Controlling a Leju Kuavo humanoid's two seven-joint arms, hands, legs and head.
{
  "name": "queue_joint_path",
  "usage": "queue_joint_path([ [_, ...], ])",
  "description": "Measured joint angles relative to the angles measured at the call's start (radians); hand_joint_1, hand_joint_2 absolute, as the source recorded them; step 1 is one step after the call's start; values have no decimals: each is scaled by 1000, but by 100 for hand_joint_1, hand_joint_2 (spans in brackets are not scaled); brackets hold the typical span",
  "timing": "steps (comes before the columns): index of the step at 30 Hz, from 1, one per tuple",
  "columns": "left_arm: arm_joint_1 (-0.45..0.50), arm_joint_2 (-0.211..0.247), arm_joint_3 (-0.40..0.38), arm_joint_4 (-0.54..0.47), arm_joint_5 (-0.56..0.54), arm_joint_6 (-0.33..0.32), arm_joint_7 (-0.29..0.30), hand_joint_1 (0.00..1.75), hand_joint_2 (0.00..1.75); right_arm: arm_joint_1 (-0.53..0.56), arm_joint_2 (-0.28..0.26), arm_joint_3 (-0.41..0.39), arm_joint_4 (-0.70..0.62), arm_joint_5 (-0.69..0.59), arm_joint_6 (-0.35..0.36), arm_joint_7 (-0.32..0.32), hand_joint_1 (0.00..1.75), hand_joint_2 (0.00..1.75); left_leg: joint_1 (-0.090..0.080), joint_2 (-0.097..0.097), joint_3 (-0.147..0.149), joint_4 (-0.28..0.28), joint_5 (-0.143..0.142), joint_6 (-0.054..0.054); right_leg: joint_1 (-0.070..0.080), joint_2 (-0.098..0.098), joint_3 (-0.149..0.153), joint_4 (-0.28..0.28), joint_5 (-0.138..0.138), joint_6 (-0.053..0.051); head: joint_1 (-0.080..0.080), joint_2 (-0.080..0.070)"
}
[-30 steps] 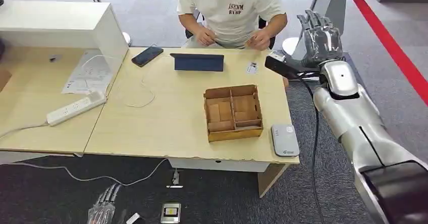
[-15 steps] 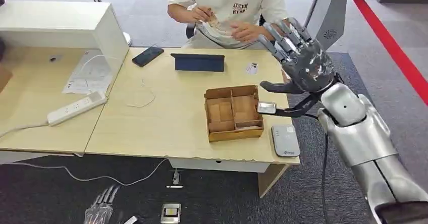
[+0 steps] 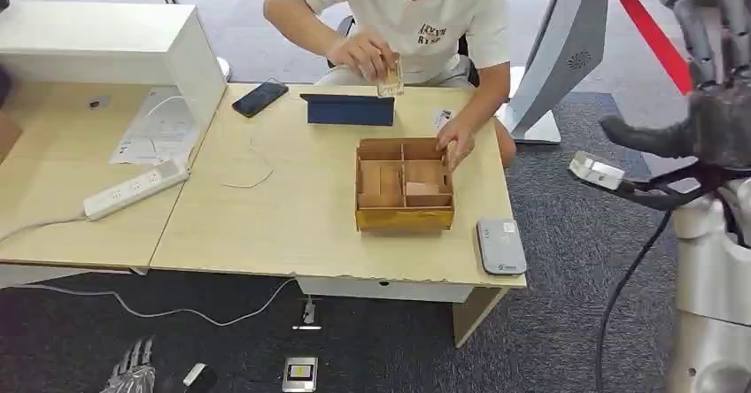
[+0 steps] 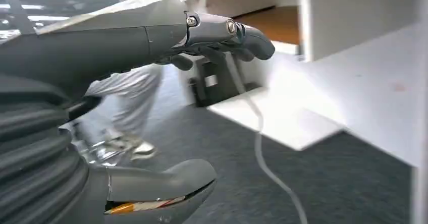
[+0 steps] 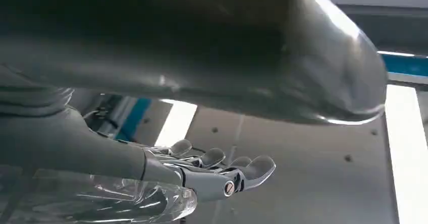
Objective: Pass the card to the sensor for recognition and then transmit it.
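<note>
Raised since the earlier frame, the right robot hand [image 3: 713, 101] now sits off the bench [image 3: 292, 207], fingers spread, empty. A person's hand [image 3: 367, 52] pinches the small card [image 3: 390, 79] above the compartmented wooden box [image 3: 405, 186]; the flat grey sensor [image 3: 500, 245] lies beside it.

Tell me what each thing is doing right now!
Right hand: raised off to the table's side, fingers spread, holding nothing.
Left hand: hanging low by the floor.
Wooden box: open-topped, on the table.
Card: held up by the person.
Sensor: flat at the table corner.
Phone: lying flat.
</note>
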Motion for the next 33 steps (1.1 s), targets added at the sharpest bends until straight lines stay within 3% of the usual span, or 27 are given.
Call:
queue_joint_path([
  [4,3,-40,3,-45,0,0,119,0,175,38,-3,-144,28,-1,0,0,0,0,0,0,0,0,-1,1,0,0,0,-1,0,1,1,0],
  [10,17,-98,-3,-107,1,0,223,0,175,94,-32,-300,120,61,0,1,0,0,1,0,0,0,-1,1,1,0,1,-1,-2,2,1,0],
  [14,36,-133,-23,-151,3,0,321,0,175,129,-64,-410,242,87,0,57,0,0,0,1,-1,0,-2,1,0,-1,0,-1,-2,2,0,0],
  [20,38,-152,-34,-194,5,0,315,0,175,228,-75,-512,403,130,1,172,0,0,0,-1,-1,0,-2,2,0,-1,0,-1,-2,2,-1,0],
  [27,32,-153,-18,-211,2,0,291,0,175,296,-49,-531,570,148,0,290,0,0,1,0,-1,-1,-3,1,2,-1,1,0,-3,1,0,0],
  [29,31,-153,-11,-218,0,0,307,0,175,313,-28,-532,607,151,0,317,0,0,1,0,-1,-1,-3,1,1,-1,1,0,-3,1,0,0],
  [33,32,-155,-10,-235,0,0,395,0,175,319,10,-532,688,177,0,387,0,0,1,0,-1,-1,-2,1,2,-1,1,0,-3,1,0,0],
])
